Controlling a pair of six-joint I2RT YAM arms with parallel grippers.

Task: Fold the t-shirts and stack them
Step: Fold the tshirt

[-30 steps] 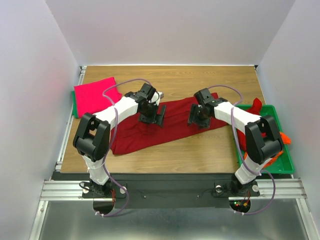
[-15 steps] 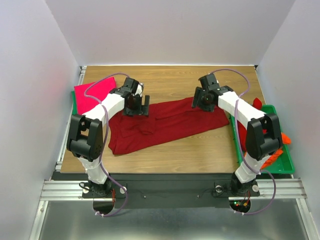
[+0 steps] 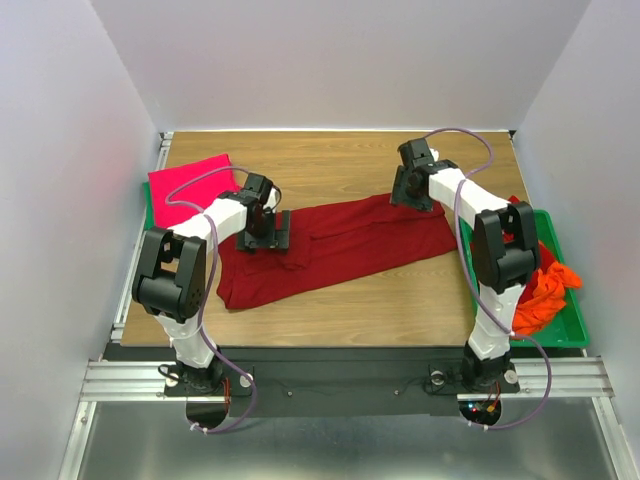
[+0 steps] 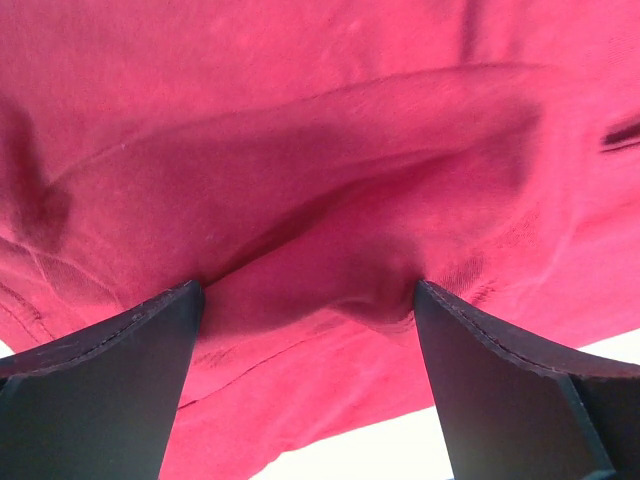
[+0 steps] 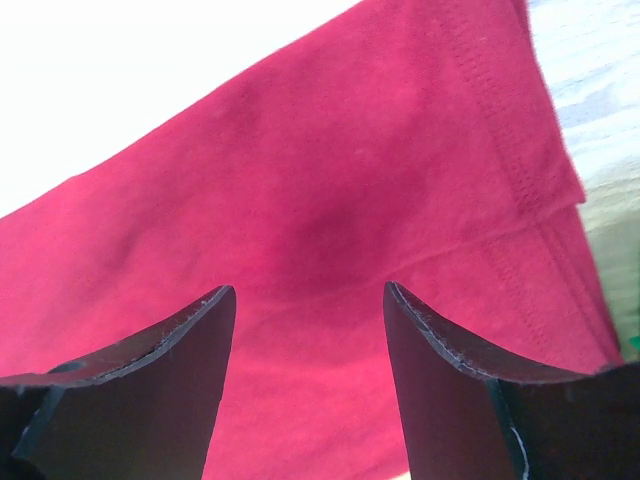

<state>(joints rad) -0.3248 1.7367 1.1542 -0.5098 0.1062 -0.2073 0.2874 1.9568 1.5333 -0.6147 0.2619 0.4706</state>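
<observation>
1. The wooden table (image 3: 340,160) is carrying the work.
2. A dark red t-shirt (image 3: 350,245) is lying across the middle of the table. It is stretching as a long, flattened band from the near left toward the far right, with a small fold sitting up near its left end.
3. A green tray (image 3: 575,335) is sitting at the right edge of the table, beside the right arm.
4. A pink t-shirt (image 3: 185,190) is lying folded at the far left corner, apart from the dark red one.
5. An orange t-shirt (image 3: 545,290) is lying bunched in the tray. A scrap of dark red cloth (image 3: 515,208) is showing at the tray's far end.
6. The left claw (image 3: 265,235) is hovering low over the left part of the dark red t-shirt. In its wrist view the left claw (image 4: 305,300) is standing wide apart, a raised ridge of cloth lying between the tips.
7. The right claw (image 3: 412,190) is poised over the shirt's far right end. Its fingers (image 5: 150,370) are standing apart and gripping nothing.
</observation>
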